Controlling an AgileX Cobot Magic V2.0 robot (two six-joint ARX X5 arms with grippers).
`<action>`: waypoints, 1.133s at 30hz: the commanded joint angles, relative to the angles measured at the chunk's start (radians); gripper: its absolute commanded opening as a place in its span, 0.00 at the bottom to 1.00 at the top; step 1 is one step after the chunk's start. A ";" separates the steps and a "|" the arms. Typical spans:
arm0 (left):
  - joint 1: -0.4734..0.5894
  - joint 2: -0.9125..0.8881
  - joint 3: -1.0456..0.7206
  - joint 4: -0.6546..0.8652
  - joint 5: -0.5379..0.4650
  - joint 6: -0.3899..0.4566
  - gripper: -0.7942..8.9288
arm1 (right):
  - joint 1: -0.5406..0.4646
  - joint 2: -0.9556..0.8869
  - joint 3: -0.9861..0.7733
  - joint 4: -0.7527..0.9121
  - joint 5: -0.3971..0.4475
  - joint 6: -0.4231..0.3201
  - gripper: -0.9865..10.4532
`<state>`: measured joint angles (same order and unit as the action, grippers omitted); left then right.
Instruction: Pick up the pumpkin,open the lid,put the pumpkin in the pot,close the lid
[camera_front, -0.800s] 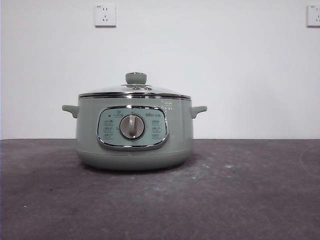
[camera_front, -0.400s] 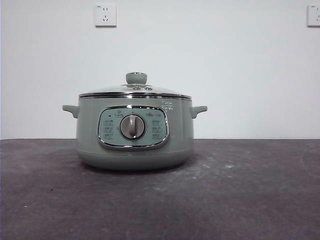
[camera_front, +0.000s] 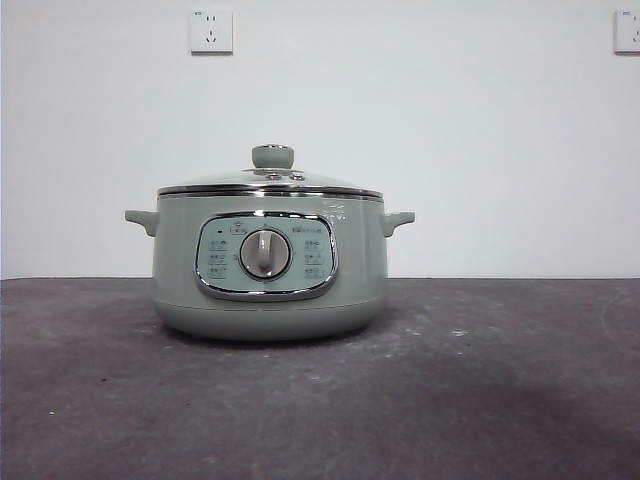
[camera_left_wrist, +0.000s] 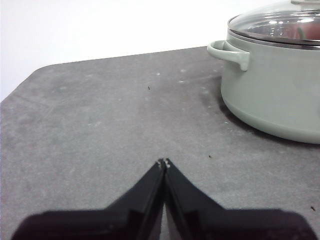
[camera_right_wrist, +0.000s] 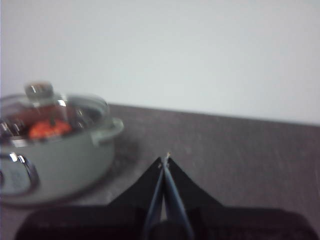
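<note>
Front view: sage-green electric pot (camera_front: 268, 270) stands left of frame centre on the dark grey table (camera_front: 480, 400). Glass lid (camera_front: 270, 180) is seated flat on the rim, chrome edge flush all round, green knob (camera_front: 272, 156) upright on top. Grey dial (camera_front: 265, 254) and chrome-framed panel face the camera. Two wall sockets (camera_front: 211, 30) sit high on the white wall, one upper left, one at the upper right corner. No arm shows in this view.

Right wrist view (blurred): an orange shape, read as the pumpkin (camera_right_wrist: 49, 128), shows through the lid glass at middle left of the frame, so it lies inside the pot under the lid. Left wrist view gives a reddish tint through the glass at the upper right corner, consistent with that.

Left gripper (camera_left_wrist: 163, 163): jaws pressed tip to tip, holding nothing, above bare table, well apart from the pot's side handle (camera_left_wrist: 229, 52). Right gripper (camera_right_wrist: 165, 159): jaws likewise closed together, empty, well apart from the pot.

Judgement: all four steps appear done, with pumpkin in and lid on. Step in hand looks like the final stand-off. No further grasp seems called for; at most, keep both arms clear of the pot.
</note>
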<state>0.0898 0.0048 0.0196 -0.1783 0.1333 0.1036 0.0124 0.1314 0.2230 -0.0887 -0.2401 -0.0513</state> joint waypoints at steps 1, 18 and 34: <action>0.003 -0.001 -0.016 0.002 -0.001 -0.007 0.08 | -0.002 -0.066 -0.095 0.014 0.013 0.027 0.09; 0.003 -0.001 -0.016 0.003 -0.001 -0.007 0.08 | -0.004 -0.130 -0.216 -0.077 0.033 0.117 0.09; 0.003 -0.001 -0.016 0.002 -0.001 -0.007 0.08 | -0.004 -0.130 -0.216 -0.076 0.037 0.117 0.09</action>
<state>0.0898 0.0048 0.0193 -0.1783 0.1329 0.1036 0.0109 0.0040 0.0166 -0.1555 -0.2062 0.0566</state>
